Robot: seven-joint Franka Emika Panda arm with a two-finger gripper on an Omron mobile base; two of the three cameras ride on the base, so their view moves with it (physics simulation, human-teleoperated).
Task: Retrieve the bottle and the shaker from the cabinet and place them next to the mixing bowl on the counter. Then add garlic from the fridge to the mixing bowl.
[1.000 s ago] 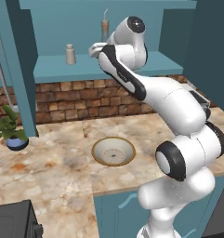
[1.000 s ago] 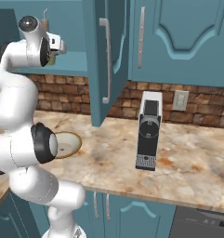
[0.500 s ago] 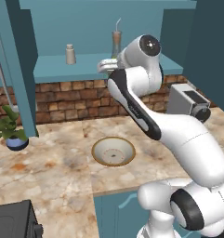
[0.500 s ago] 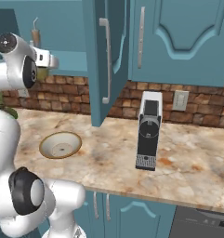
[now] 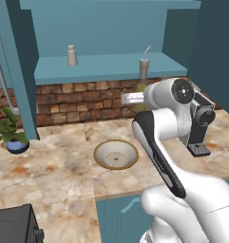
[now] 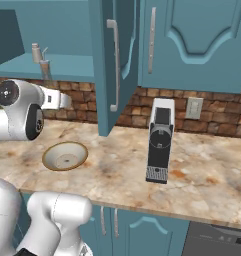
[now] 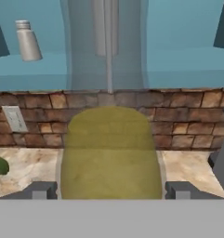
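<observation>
Gripping the bottle (image 7: pixel 111 153) at its lower body, the gripper (image 7: pixel 109 190) has one finger (image 7: pixel 39 190) on each side of the glass, spread wide and closed against it. In the hand view the olive-yellow liquid sits between the two tips and the clear neck rises above.

In the left base view the bottle (image 5: pixel 143 69) stands upright in front of the cabinet (image 5: pixel 106 66) shelf edge. Its base is lower than the shelf and is hidden behind the arm. It is held above the counter (image 5: pixel 54 166), clear of the surface.

The shaker (image 5: pixel 71 55) stands upright on the shelf, well to the left of the bottle. The cabinet doors are open.

The bowl (image 5: pixel 116 154) rests on the counter below the bottle and nearer the robot. It holds nothing.

A dark coffee machine (image 6: pixel 159 140) stands on the counter to the right of the bowl. A potted plant (image 5: pixel 10 133) stands at the far left, against the brick wall (image 5: pixel 78 102).
</observation>
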